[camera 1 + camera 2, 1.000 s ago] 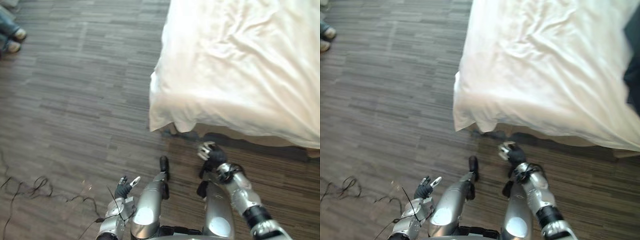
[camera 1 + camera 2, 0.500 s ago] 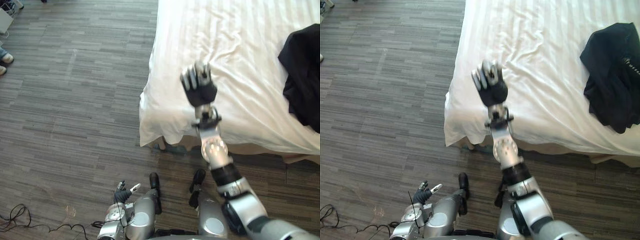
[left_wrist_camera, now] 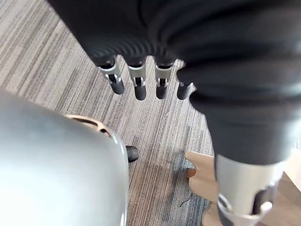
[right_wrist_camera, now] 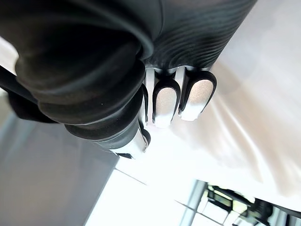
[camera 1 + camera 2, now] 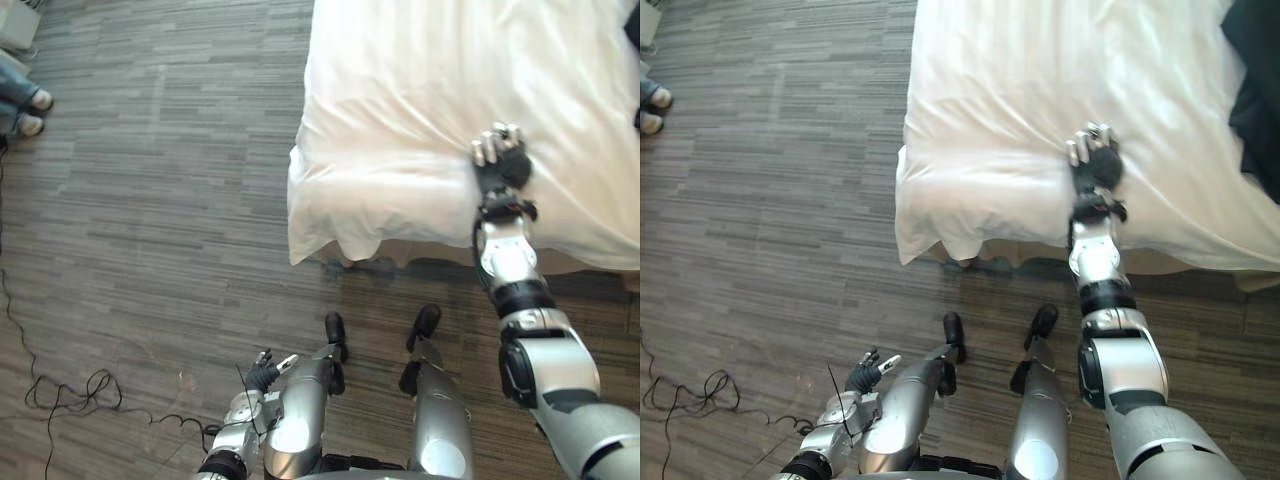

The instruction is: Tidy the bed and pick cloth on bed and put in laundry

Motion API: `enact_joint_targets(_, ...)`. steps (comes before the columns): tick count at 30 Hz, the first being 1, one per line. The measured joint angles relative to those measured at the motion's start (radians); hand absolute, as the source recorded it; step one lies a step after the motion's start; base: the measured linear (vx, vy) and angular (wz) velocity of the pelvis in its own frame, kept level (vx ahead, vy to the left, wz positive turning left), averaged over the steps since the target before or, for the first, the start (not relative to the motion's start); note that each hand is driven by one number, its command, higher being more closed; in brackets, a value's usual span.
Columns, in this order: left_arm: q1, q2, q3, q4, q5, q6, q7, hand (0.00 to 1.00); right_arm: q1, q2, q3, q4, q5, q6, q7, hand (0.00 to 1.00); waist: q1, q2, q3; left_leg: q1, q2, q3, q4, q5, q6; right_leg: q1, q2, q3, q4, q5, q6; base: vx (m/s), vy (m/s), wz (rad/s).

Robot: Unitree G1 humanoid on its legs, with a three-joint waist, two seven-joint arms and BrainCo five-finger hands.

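Note:
The bed [image 5: 400, 90] with its white sheet takes up the upper right. A dark cloth [image 5: 1255, 70] lies on the sheet at the far right edge, partly cut off. My right hand [image 5: 500, 165] moves through the air over the sheet near the bed's front edge, arm stretched forward, well left of the dark cloth. In the right wrist view the white sheet [image 4: 254, 117] lies just past that hand [image 4: 174, 99]. My left hand [image 5: 264, 372] hangs low by my side over the floor, fingers [image 3: 136, 84] relaxed and holding nothing.
Grey striped flooring [image 5: 150, 220] spreads left of and in front of the bed. A person's shoes [image 5: 28, 110] stand at the far left, with a white object [image 5: 15, 20] in the corner beyond. The bed's corner [image 5: 305, 230] overhangs the floor.
The camera has shifted. My right hand has moved farther right, still in the air above the bed. The left hand stays low.

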Motion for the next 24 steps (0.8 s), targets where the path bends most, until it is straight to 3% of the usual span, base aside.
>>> enact_joint_targets(1,0.000,-0.002,0.016,-0.002,0.007,0.007,0.000,0.00,0.078,0.017,-0.017,0.015,-0.002,0.005,-0.001,1.00,-0.006,-0.006,-0.002,0.008,0.002,0.009,-0.002,-0.005,0.001,0.004,0.002,0.009,-0.002,-0.002,0.003,0.10,0.005,-0.54)
enact_joint_targets(2,0.001,-0.004,0.029,-0.001,0.023,0.022,0.008,0.00,0.203,0.046,-0.049,0.063,-0.020,0.016,0.000,0.00,-0.024,-0.014,-0.003,0.031,0.004,0.027,-0.010,-0.013,0.001,0.014,0.004,0.025,-0.004,-0.005,0.007,0.09,0.010,-0.41)
enact_joint_targets(5,0.013,-0.028,0.102,0.003,0.035,0.054,0.031,0.00,0.451,0.088,-0.094,0.191,-0.104,0.053,0.038,0.00,-0.080,-0.038,-0.022,0.121,0.014,0.102,-0.039,-0.046,-0.014,0.057,0.020,0.085,-0.003,-0.019,0.015,0.11,0.043,-0.74)
enact_joint_targets(8,0.022,-0.059,0.181,0.020,0.100,0.080,0.049,0.00,0.592,0.134,-0.089,0.238,-0.226,0.100,0.132,0.00,-0.088,-0.047,-0.087,0.183,0.053,0.167,-0.009,-0.101,-0.037,0.088,0.061,0.122,0.005,-0.055,0.008,0.13,-0.004,-0.89)
enact_joint_targets(9,0.044,-0.082,0.216,0.022,0.196,0.096,0.071,0.00,0.635,0.155,-0.062,0.238,-0.310,0.126,0.187,0.00,-0.088,-0.042,-0.118,0.194,0.108,0.192,0.083,-0.166,-0.060,0.097,0.096,0.144,0.037,-0.085,-0.003,0.13,-0.031,-0.83)
enact_joint_targets(10,0.056,-0.085,0.219,0.024,0.226,0.102,0.083,0.00,0.642,0.157,-0.034,0.237,-0.345,0.136,0.210,0.00,-0.089,-0.040,-0.126,0.210,0.127,0.198,0.133,-0.181,-0.073,0.102,0.107,0.153,0.057,-0.096,-0.011,0.10,-0.052,-0.84)
enact_joint_targets(11,0.057,-0.081,0.244,0.022,0.274,0.117,0.093,0.00,0.640,0.162,0.030,0.236,-0.399,0.146,0.243,0.00,-0.085,-0.047,-0.138,0.170,0.169,0.144,0.314,-0.188,-0.073,0.096,0.119,0.179,0.121,-0.136,-0.022,0.05,-0.047,-0.75)
enact_joint_targets(13,0.067,-0.086,0.267,0.030,0.315,0.143,0.121,0.00,0.640,0.142,0.112,0.216,-0.477,0.142,0.265,0.00,-0.070,-0.048,-0.170,0.117,0.194,0.042,0.515,-0.168,-0.046,0.078,0.139,0.236,0.192,-0.174,-0.027,0.03,0.010,-1.05)
enact_joint_targets(15,0.093,-0.113,0.320,0.046,0.327,0.178,0.126,0.00,0.629,0.047,0.202,0.212,-0.615,0.079,0.240,0.00,-0.060,-0.009,-0.226,0.079,0.168,-0.128,0.711,-0.135,0.003,0.043,0.195,0.371,0.297,-0.215,-0.028,0.10,0.164,-1.75)
enact_joint_targets(16,0.094,-0.113,0.319,0.049,0.330,0.183,0.126,0.00,0.626,0.034,0.215,0.211,-0.628,0.070,0.236,0.00,-0.058,-0.005,-0.231,0.077,0.159,-0.146,0.725,-0.135,0.004,0.035,0.202,0.389,0.309,-0.215,-0.028,0.04,0.263,-1.88)
enact_joint_targets(17,0.094,-0.108,0.315,0.061,0.334,0.203,0.127,0.00,0.608,0.006,0.249,0.214,-0.678,0.028,0.199,0.00,-0.056,0.006,-0.240,0.075,0.133,-0.198,0.759,-0.166,0.022,0.007,0.232,0.463,0.336,-0.216,-0.025,-0.04,0.211,-1.65)
enact_joint_targets(18,0.089,-0.097,0.303,0.069,0.335,0.233,0.132,0.00,0.579,0.008,0.262,0.217,-0.758,-0.045,0.106,0.00,-0.067,0.014,-0.244,0.094,0.118,-0.231,0.726,-0.234,0.026,-0.017,0.264,0.512,0.322,-0.201,-0.009,-0.07,0.263,-1.75)
enact_joint_targets(19,0.081,-0.091,0.290,0.074,0.333,0.248,0.137,0.00,0.564,0.014,0.260,0.211,-0.788,-0.077,0.070,0.00,-0.072,0.014,-0.245,0.115,0.114,-0.233,0.677,-0.263,0.009,-0.033,0.269,0.509,0.310,-0.207,-0.001,-0.14,0.294,-1.82)
enact_joint_targets(20,0.054,-0.088,0.261,0.092,0.326,0.284,0.146,0.00,0.530,0.044,0.255,0.183,-0.815,-0.123,0.011,0.00,-0.073,0.014,-0.252,0.209,0.090,-0.155,0.494,-0.334,-0.033,-0.087,0.218,0.393,0.323,-0.228,-0.033,-0.18,0.354,-1.89)
enact_joint_targets(21,0.035,-0.071,0.228,0.108,0.327,0.325,0.146,0.00,0.515,0.087,0.258,0.124,-0.847,-0.172,-0.019,0.00,-0.074,-0.024,-0.250,0.283,0.061,-0.045,0.331,-0.356,-0.067,-0.108,0.149,0.246,0.282,-0.155,-0.076,-0.20,0.361,-1.93)
enact_joint_targets(22,0.030,-0.059,0.208,0.108,0.327,0.337,0.145,0.00,0.516,0.102,0.268,0.101,-0.861,-0.193,-0.023,0.00,-0.073,-0.035,-0.250,0.309,0.050,0.007,0.281,-0.358,-0.069,-0.094,0.130,0.189,0.233,-0.111,-0.087,-0.17,0.271,-1.70)
enact_joint_targets(23,0.029,-0.040,0.183,0.108,0.327,0.344,0.146,0.00,0.515,0.111,0.316,0.075,-0.881,-0.203,-0.036,0.00,-0.078,-0.056,-0.255,0.337,0.042,0.077,0.245,-0.343,-0.044,-0.037,0.112,0.086,0.111,-0.057,-0.165,-0.16,0.208,-1.47)
enact_joint_targets(24,0.018,-0.025,0.165,0.113,0.327,0.347,0.145,0.00,0.496,0.117,0.370,0.079,-0.883,-0.193,-0.054,0.00,-0.081,-0.088,-0.256,0.295,0.043,0.089,0.337,-0.282,-0.024,0.009,0.102,0.047,0.017,-0.081,-0.290,-0.15,0.148,-1.30)
